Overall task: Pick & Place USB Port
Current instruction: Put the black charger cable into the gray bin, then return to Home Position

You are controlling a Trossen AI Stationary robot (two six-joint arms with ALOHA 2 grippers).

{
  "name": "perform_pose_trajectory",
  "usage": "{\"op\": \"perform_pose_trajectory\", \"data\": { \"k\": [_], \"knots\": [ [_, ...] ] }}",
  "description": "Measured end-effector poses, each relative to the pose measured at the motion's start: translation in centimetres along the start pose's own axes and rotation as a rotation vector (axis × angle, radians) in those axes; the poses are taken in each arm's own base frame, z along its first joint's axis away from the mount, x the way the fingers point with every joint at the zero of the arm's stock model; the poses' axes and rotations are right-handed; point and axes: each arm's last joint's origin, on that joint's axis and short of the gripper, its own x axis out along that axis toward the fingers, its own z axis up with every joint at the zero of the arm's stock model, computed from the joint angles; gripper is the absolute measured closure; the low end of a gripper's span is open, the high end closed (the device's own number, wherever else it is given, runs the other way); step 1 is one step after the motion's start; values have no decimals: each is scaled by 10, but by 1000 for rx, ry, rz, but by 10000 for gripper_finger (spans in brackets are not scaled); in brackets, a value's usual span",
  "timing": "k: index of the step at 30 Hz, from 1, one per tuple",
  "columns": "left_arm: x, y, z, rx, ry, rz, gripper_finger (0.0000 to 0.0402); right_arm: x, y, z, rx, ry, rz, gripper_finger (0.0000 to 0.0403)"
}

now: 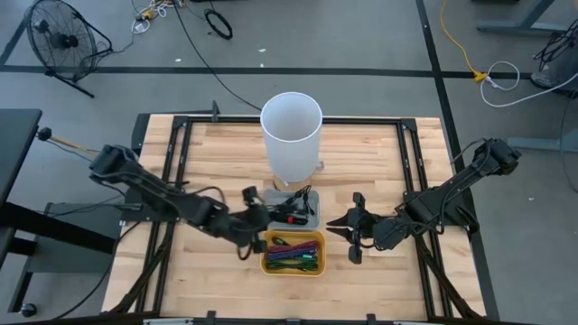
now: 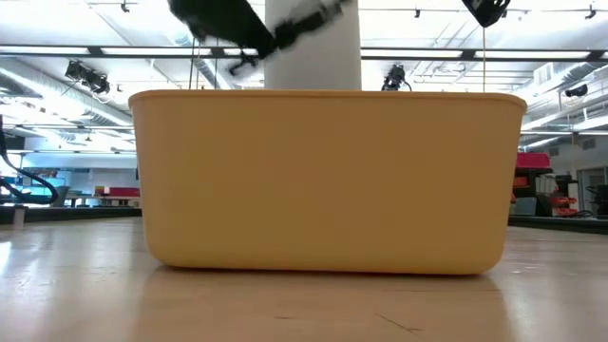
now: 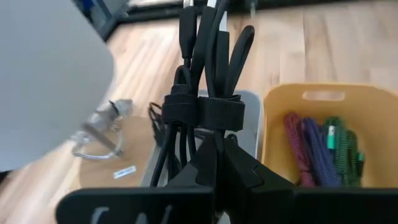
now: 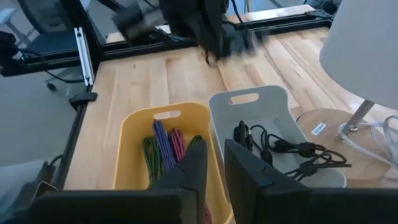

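Even, bright indoor light; some motion blur and soft foregrounds.

Ceiling strip lights glow behind the yellow bin (image 2: 328, 180) in the low view, and the wooden table (image 1: 226, 149) is lit flat, with only faint shadows. The white lampshade (image 3: 43, 81) is washed out and unfocused close to the left wrist camera. The left gripper (image 4: 211, 31) is smeared by blur in the right wrist view, as are the dark arm parts along the low view's upper edge.

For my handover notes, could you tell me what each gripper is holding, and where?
The left gripper pinches a black bundled cable just below its strap. The right gripper holds nothing.
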Motion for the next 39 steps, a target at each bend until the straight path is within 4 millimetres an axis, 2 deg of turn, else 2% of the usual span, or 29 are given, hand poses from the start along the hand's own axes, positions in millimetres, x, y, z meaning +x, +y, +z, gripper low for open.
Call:
{"op": "perform_pose_trajectory", "data": {
  "k": [6, 13, 16, 24, 33, 36, 39],
  "knots": [
    [38, 5, -14, 3, 96, 37, 394, 0, 0, 0, 39, 4, 6, 344],
    [51, 15, -15, -42, 152, -63, 393, 0, 3, -2, 30, 10, 14, 344],
    [52, 16, -15, -61, 166, -103, 386, 0, 3, -2, 30, 10, 13, 344],
    [55, 23, -18, -76, 204, -59, 354, 0, 3, -2, 31, 9, 13, 344],
    [57, 27, -21, -106, 242, -48, 345, 0, 3, -2, 31, 9, 13, 344],
    [50, 28, -14, -113, 219, -57, 345, 0, 3, -2, 31, 9, 13, 344],
    [33, 28, 6, -115, 133, -76, 345, 0, 3, -2, 30, 9, 12, 344]
  ]
}}
